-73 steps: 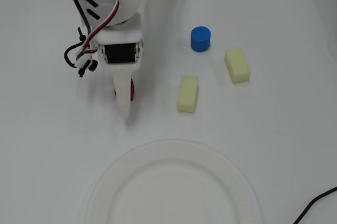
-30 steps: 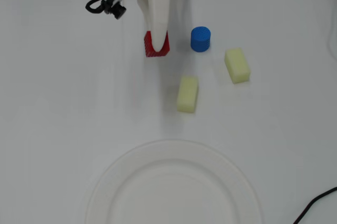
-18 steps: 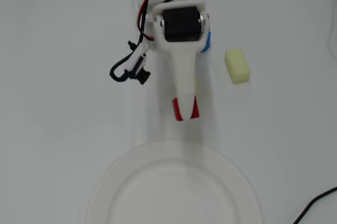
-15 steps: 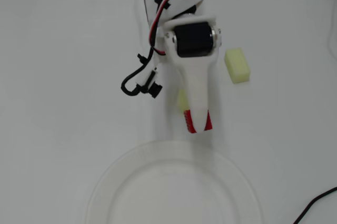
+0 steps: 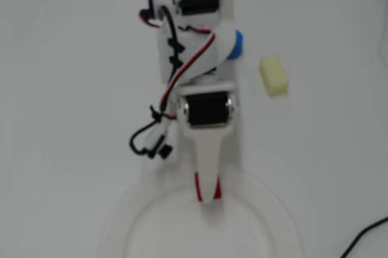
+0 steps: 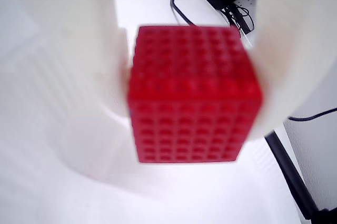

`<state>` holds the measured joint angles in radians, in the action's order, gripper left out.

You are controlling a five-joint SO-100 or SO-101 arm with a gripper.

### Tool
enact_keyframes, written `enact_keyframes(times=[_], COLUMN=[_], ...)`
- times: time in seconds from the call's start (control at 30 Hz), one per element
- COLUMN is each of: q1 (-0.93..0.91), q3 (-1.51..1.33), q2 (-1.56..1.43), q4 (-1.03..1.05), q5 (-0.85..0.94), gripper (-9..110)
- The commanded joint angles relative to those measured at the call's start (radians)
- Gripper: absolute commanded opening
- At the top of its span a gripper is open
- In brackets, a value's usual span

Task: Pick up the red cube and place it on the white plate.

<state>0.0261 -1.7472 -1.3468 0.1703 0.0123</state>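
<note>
The red cube (image 6: 194, 95) fills the middle of the wrist view, clamped between two white fingers (image 6: 63, 71). From overhead only red slivers of the red cube (image 5: 197, 186) show beside the white finger. My gripper (image 5: 208, 192) is shut on it and hangs over the far rim of the white plate (image 5: 139, 221), which spans the bottom of the overhead view. The plate's ribbed rim (image 6: 79, 182) curves below the cube in the wrist view.
A blue cylinder (image 5: 235, 45) peeks out right of the arm. One pale yellow block (image 5: 274, 75) lies at the right. A black cable (image 5: 364, 237) crosses the bottom right corner. Red and black wires hang off the arm's left side.
The arm swung the red cube from the table's upper left past the blue cylinder and yellow block, then toward the bottom, until it hangs over the plate's rim.
</note>
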Motion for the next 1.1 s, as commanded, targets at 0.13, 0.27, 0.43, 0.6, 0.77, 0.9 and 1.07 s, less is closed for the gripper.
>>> enact_keyframes(times=[0.13,0.27,0.43,0.6,0.77,0.9,1.07], q1=[-0.008,0.003,0.012,0.002,-0.002,-0.003,-0.005], q3=[0.104,0.104,0.143,0.207,0.210,0.210,0.206], q2=[-0.048,-0.104,-0.140,-0.198,-0.319,-0.414,-0.534], q4=[0.141,0.255,0.434,0.653,0.828,0.948,1.089], q5=[-0.012,-0.037,-0.084,-0.107,-0.084,-0.072,-0.089], gripper=[11,23,37,46,50,52,54])
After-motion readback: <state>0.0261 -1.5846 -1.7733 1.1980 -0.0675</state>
